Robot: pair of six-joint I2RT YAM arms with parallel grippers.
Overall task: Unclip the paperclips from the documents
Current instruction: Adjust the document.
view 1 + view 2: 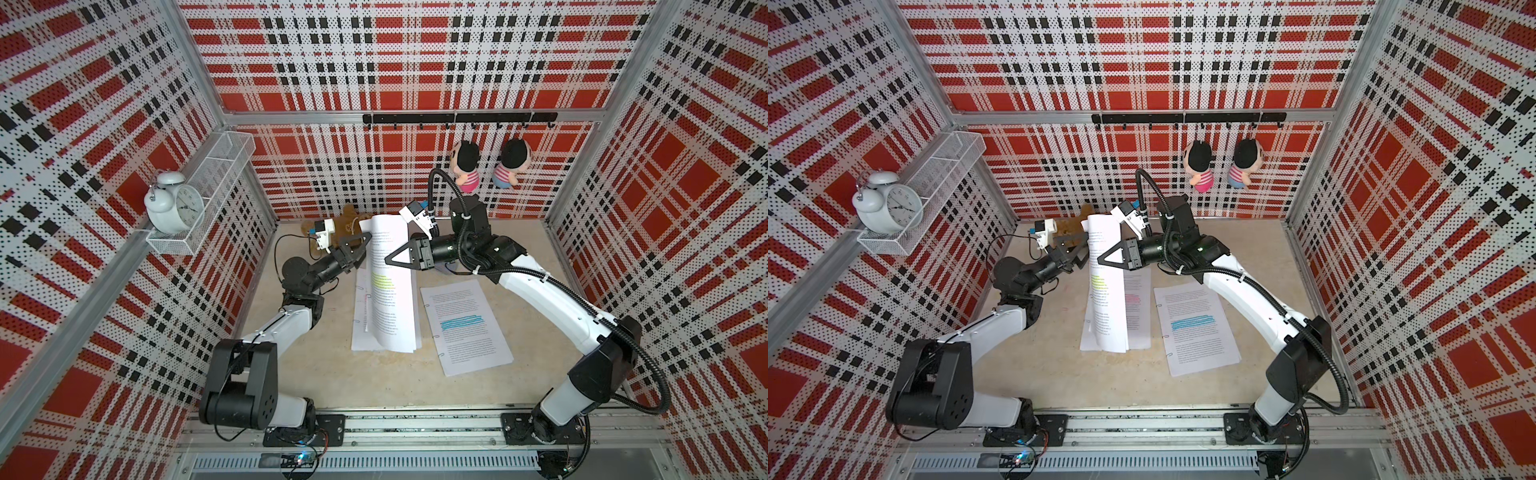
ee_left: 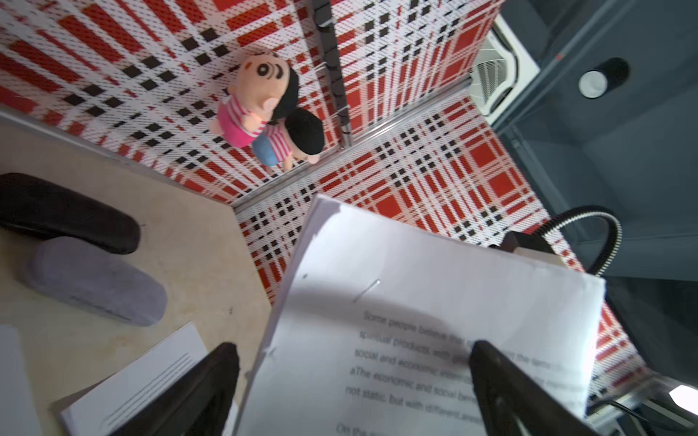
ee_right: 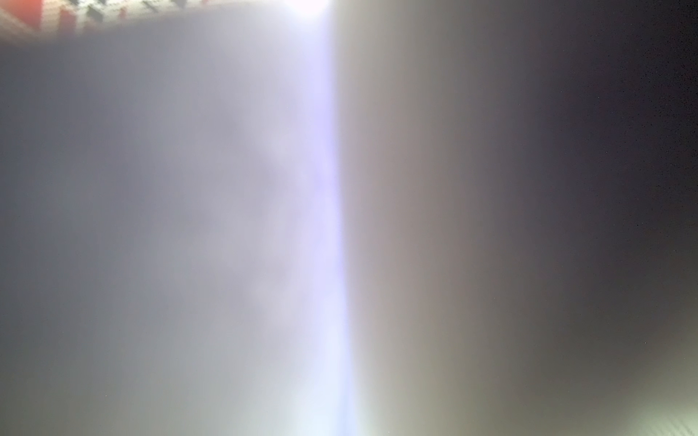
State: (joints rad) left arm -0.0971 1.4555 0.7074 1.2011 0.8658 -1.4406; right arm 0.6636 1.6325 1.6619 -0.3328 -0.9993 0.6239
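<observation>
Where clipped near a top corner of the yellow-band document (image 1: 388, 291), shows as a thin silver paperclip (image 2: 366, 290) in the left wrist view. Curled up off the counter (image 1: 374, 386) at the far end, overlapping the pink-band document (image 1: 1138, 297). Pinched at the right edge by the right pincer (image 1: 388, 260), clamped tight on the pages. Flanked at the left edge by the left pincer (image 1: 362, 249), spread fully wide, fingers (image 2: 211, 381) either side of the page edge, contact unclear. Just beside, flat: blue-band document (image 1: 465, 328), with paperclips (image 1: 435, 336) along its left edge.
</observation>
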